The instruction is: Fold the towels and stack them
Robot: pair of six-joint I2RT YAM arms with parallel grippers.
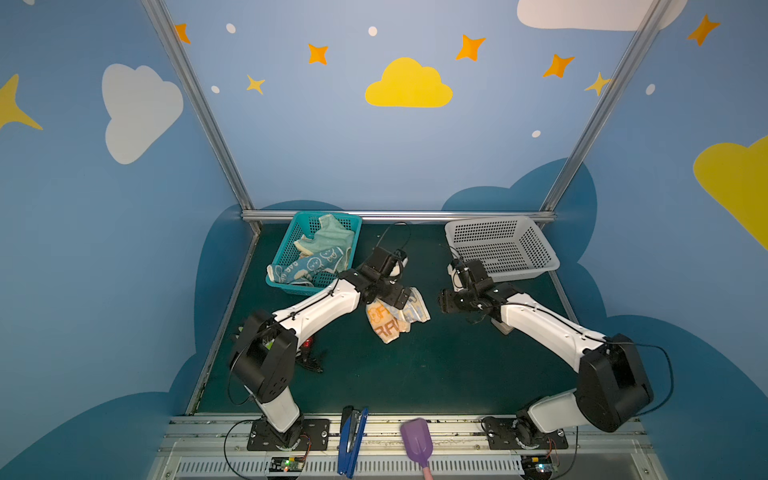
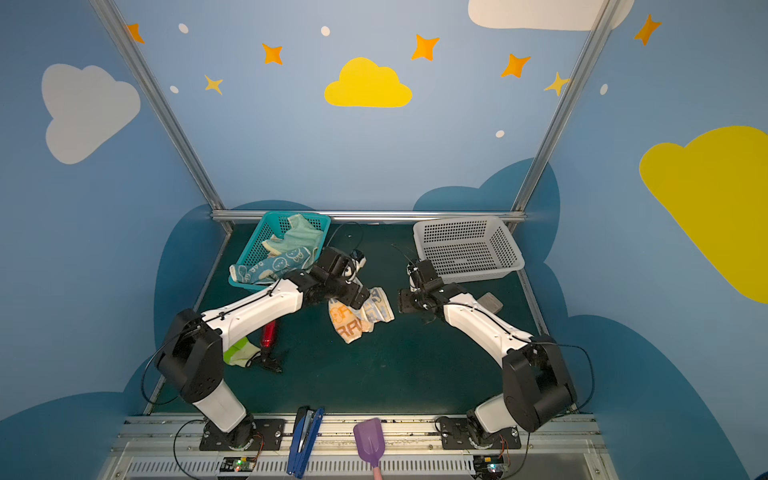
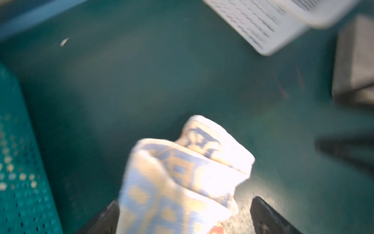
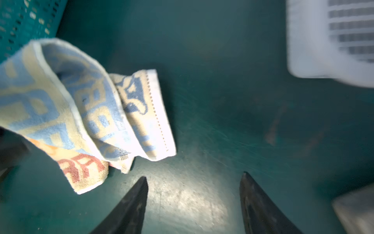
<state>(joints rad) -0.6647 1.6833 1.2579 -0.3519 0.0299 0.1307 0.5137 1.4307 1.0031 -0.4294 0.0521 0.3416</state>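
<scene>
A crumpled orange and grey towel with big letters (image 1: 395,318) (image 2: 359,316) lies on the green mat mid-table. My left gripper (image 3: 185,200) hangs right over it, open wide, the cloth (image 3: 182,178) bunched between the two fingers with a gap on one side. To its right, my right gripper (image 4: 194,176) (image 1: 446,299) is open with only bare mat between its fingers, and the towel (image 4: 81,113) is just beside one fingertip. A blue towel with white rabbits (image 1: 316,264) and a mint-green towel (image 1: 332,237) sit in the teal basket (image 1: 282,284).
A white basket (image 1: 536,249) stands at the back right. A grey block (image 2: 490,302) lies by the right arm. Under the left arm lie a bright green glove (image 2: 237,353) and a red tool (image 2: 269,332). A blue stapler (image 1: 353,440) and a purple scoop (image 1: 417,440) rest on the front rail.
</scene>
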